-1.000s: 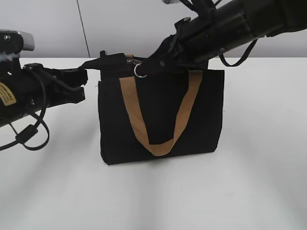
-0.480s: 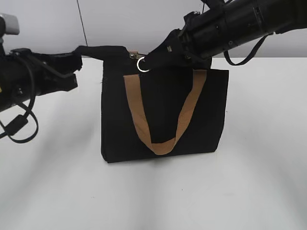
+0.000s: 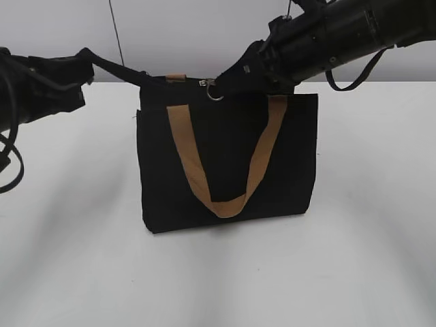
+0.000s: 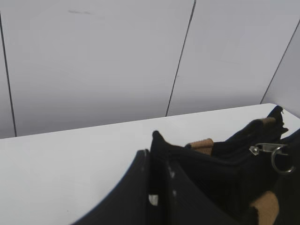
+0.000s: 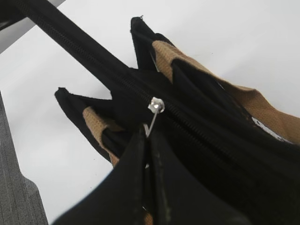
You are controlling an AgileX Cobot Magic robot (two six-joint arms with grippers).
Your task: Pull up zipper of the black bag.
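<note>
- The right gripper [image 5: 146, 140] has its fingers pressed together on the ring pull [image 3: 215, 93] of the zipper [image 5: 117, 77], at the top edge of the bag [image 3: 225, 160].
- The left gripper [image 4: 157, 187] is closed on the black strip running out from the bag's top left corner, holding it taut.
- The bag stands upright on the white table [image 3: 368, 238], a tan handle [image 3: 225, 163] hanging down its front.
</note>
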